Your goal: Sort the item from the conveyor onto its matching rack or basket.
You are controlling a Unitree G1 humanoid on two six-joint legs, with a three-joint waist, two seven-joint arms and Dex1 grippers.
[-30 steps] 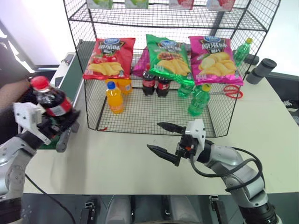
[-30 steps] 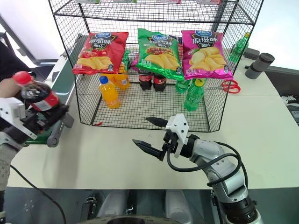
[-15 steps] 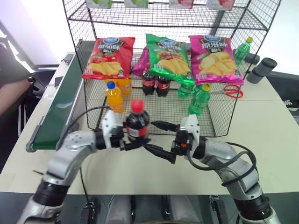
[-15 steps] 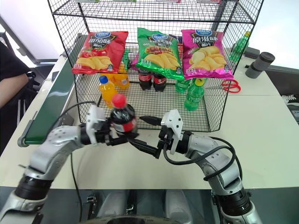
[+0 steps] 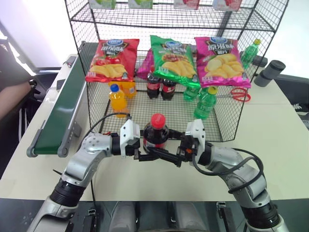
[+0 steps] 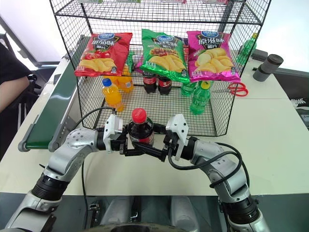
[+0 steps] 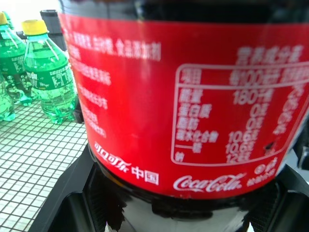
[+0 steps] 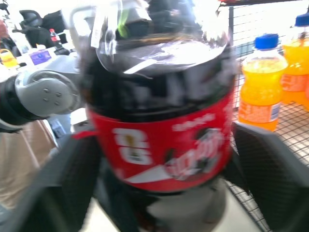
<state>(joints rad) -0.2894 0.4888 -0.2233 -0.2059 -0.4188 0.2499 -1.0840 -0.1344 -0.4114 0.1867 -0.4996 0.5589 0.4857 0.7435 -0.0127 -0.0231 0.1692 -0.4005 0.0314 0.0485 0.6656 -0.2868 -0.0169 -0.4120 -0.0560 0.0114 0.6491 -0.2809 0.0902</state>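
Note:
The item, a small cola bottle with a red cap and red label, stands upright in the air in front of the wire basket. My left gripper reaches in from the left and is shut on its lower body. From the opposite side my right gripper is closing on the same bottle. The left wrist view shows the red label close up between black fingers. The right wrist view has the bottle between that gripper's fingers. The dark green conveyor runs along the left, bare.
Inside the basket stand orange soda bottles, two cola bottles and green bottles. Three chip bags hang above them. Red scissors and a black cylinder lie at the right. A person's arm is at the far left.
My left arm swung the bottle from over the conveyor to the middle, in front of the basket. My right gripper, open before, is closing on the bottle.

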